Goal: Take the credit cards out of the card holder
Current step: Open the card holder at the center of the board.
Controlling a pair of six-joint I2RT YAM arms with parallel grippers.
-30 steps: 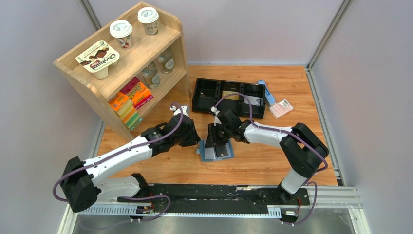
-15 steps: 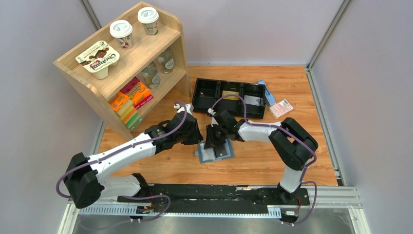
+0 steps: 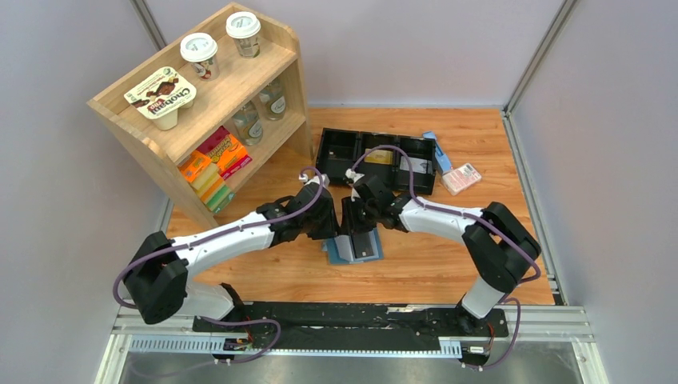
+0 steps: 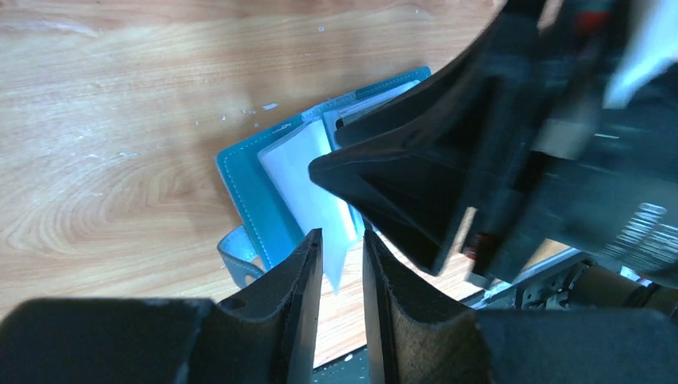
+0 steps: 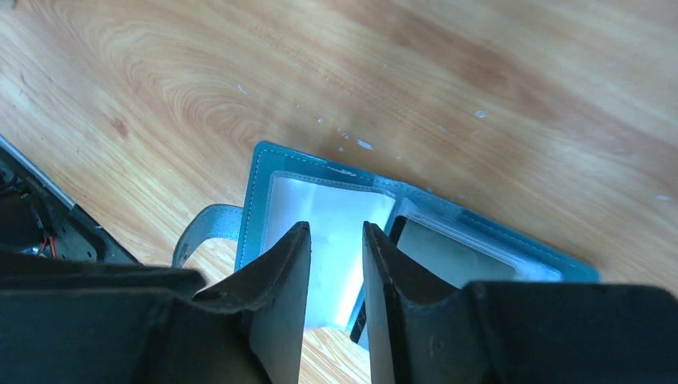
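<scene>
Card holder (image 3: 354, 250), a square teal-blue folding wallet, lies spread open on the pale wooden table (image 3: 448, 272) under both arms, the left gripper (image 4: 342, 240) and the right gripper (image 5: 336, 232) each with jaws narrowly parted, grasping nothing I can see. One should pin the teal cover while the other nips the edge of the dark plastic card (image 5: 452, 256) and draws it flat along its clear pocket. That smooth top may let the holder skid; grey walls (image 3: 400, 48), wooden shelf (image 3: 240, 80) and long black tray (image 3: 320, 164) stand behind.
</scene>
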